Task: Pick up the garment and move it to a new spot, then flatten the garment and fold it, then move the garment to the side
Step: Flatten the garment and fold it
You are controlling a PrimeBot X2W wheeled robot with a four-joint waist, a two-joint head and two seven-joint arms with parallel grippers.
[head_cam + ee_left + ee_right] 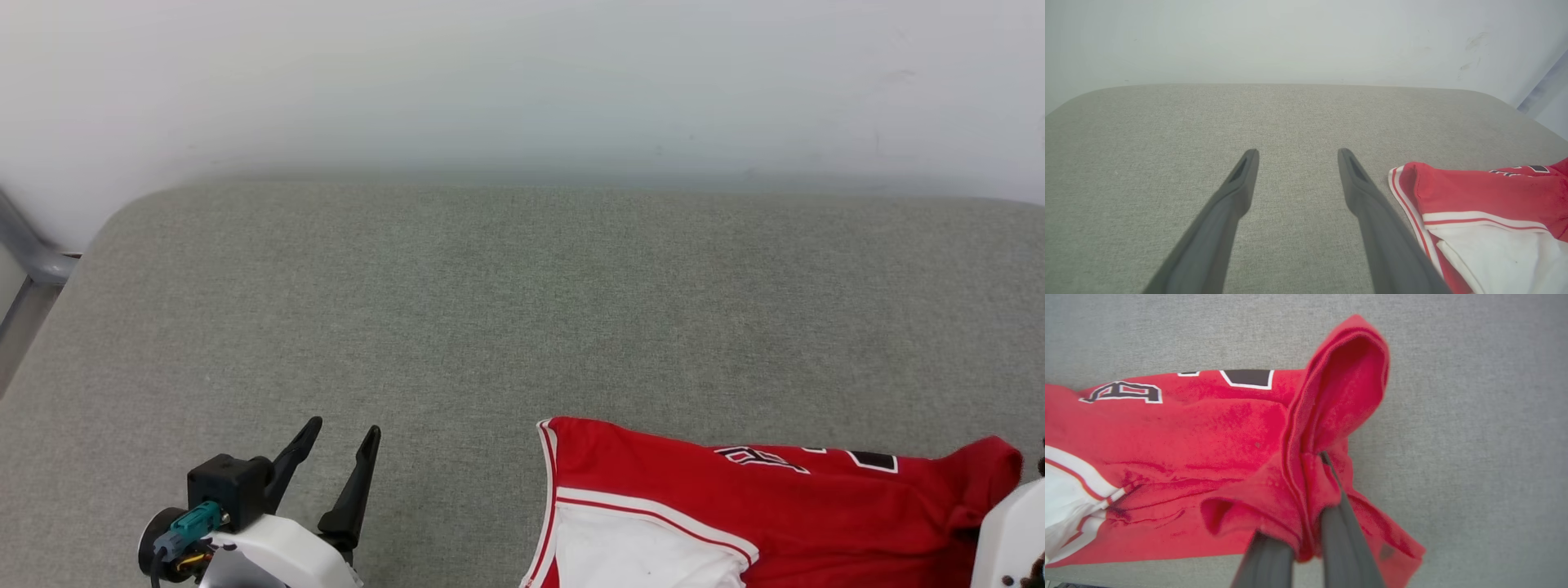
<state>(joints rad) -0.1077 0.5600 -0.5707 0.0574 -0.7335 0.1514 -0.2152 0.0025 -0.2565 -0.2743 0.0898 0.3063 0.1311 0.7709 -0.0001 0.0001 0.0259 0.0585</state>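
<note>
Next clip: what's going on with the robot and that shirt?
The robot's right tool is shut on a bunched fold of the red jersey, which lies folded lengthwise on the grey cushion with part of its black lettering showing. The left tool is open off to the jersey's left, over bare cushion and holding nothing. The jersey is not yet fully folded.
</note>
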